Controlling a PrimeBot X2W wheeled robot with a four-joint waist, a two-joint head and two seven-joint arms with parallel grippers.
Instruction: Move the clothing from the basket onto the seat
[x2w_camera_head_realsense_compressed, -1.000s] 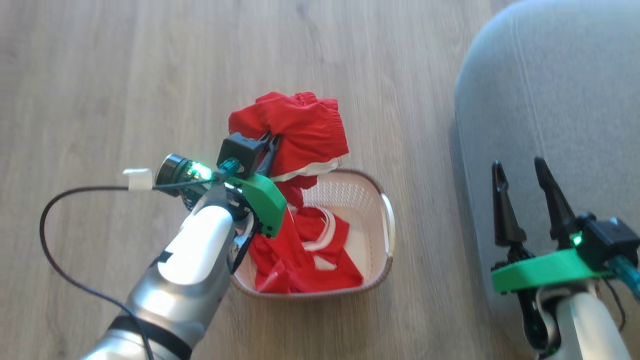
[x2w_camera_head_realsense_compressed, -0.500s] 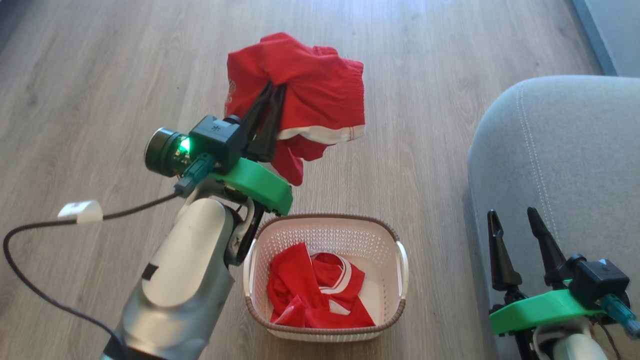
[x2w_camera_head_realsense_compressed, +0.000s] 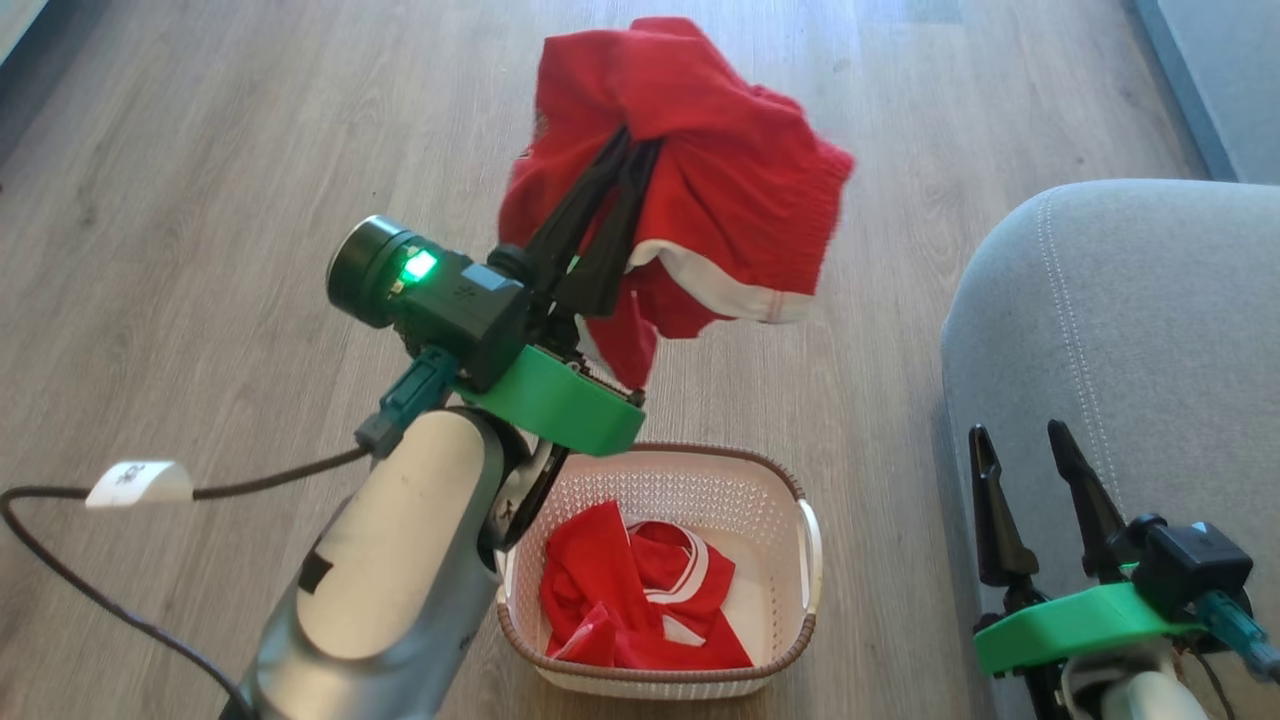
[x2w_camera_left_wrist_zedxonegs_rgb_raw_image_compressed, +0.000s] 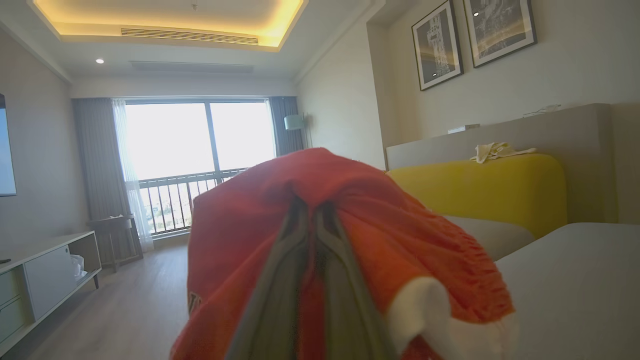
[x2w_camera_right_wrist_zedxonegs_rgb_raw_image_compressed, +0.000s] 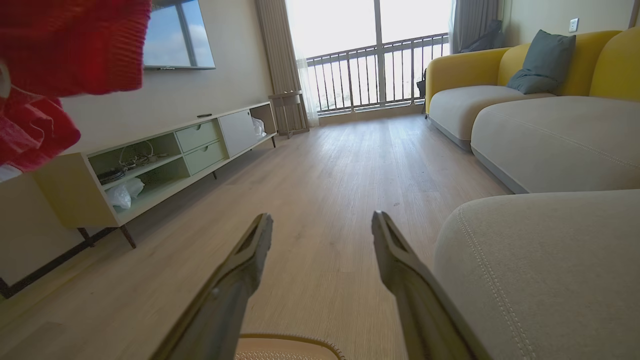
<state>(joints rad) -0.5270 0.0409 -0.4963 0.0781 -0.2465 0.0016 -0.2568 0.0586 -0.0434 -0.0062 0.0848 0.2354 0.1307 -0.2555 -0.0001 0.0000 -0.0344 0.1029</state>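
One cream laundry basket (x2w_camera_head_realsense_compressed: 690, 487) on the wood floor (x2w_camera_head_realsense_compressed: 200, 200), with perforated walls, a brown braided rim and a white handle on each side. Inside it, a crumpled heap of red clothing (x2w_camera_head_realsense_compressed: 625, 600) with a white band curling across the top, lying toward the basket's left and near walls; impossible to count the pieces in that heap. Bare cream bottom along the basket's right wall. Above and beyond the basket, clear of its rim, one red garment (x2w_camera_head_realsense_compressed: 720, 190) with a white hem band, draped over the left gripper (x2w_camera_head_realsense_compressed: 630, 150). Two dark fingers (x2w_camera_head_realsense_compressed: 578, 212) pressed together, pinching the fabric between them, cloth hanging down all round. Same pinch from the left wrist camera: fingers side by side, red folds over the tips. To the right of the basket, one grey seat (x2w_camera_head_realsense_compressed: 1120, 320) with a rounded edge and a line of pale stitching. Over the seat's near edge, well right of the basket, the right gripper (x2w_camera_head_realsense_compressed: 1017, 432), its two fingers spread wide and empty. From the right wrist camera, the basket's braided rim just below those spread fingers.
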